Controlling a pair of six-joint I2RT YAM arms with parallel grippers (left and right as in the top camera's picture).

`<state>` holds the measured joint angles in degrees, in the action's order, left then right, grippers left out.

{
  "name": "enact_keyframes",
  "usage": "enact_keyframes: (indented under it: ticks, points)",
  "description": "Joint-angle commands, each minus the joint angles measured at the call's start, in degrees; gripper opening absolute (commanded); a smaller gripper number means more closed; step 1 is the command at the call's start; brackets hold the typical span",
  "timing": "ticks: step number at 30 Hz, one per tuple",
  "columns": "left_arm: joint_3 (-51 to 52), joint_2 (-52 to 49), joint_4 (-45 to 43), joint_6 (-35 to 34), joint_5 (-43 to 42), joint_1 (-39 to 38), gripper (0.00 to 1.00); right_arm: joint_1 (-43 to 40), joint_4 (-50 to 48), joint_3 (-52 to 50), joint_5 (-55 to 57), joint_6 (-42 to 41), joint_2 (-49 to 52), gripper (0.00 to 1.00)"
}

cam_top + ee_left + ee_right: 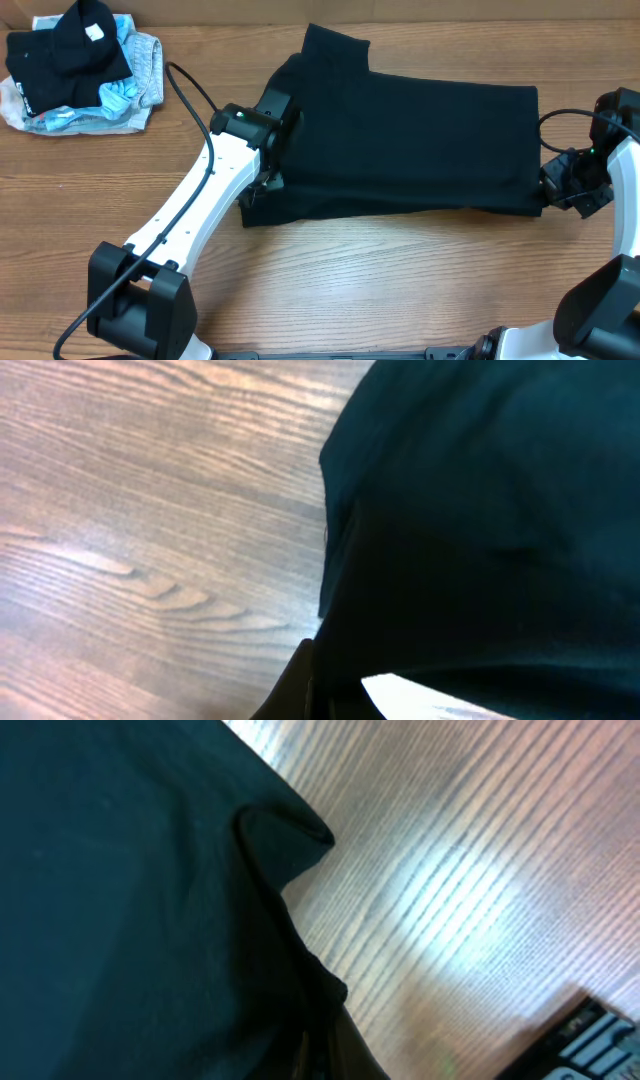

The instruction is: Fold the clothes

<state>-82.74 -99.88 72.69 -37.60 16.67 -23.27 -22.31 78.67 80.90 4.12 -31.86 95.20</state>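
Left arm (190, 200): white link, black wrist housing behind the jaws, small green light (240, 113) on it. Left gripper (281, 148) black. Black cable (190, 95) trails back from the wrist (base joint (140, 295) also black). Right arm (628, 185): the same white link, right gripper (548, 190) black.

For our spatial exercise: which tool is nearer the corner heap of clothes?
Left. The left tool grips the black garment's edge nearer the heap; the right tool holds the opposite edge.
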Motion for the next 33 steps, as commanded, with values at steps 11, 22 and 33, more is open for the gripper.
enact_keyframes:
  ticks: [11,22,33]
  points:
    - [0.5,3.3,-3.3,-1.4,-5.1,-2.8,0.04,0.0,-3.5,1.3,5.5,-4.0,-1.3,0.04]
    - [0.6,-2.8,-9.0,-1.8,-2.5,-3.0,0.04,0.0,-8.6,0.0,5.3,-4.2,-1.2,0.04]
    - [0.6,-5.6,-12.8,-1.9,2.5,-1.2,0.04,0.0,-12.4,-3.1,4.5,-4.3,-1.1,0.04]
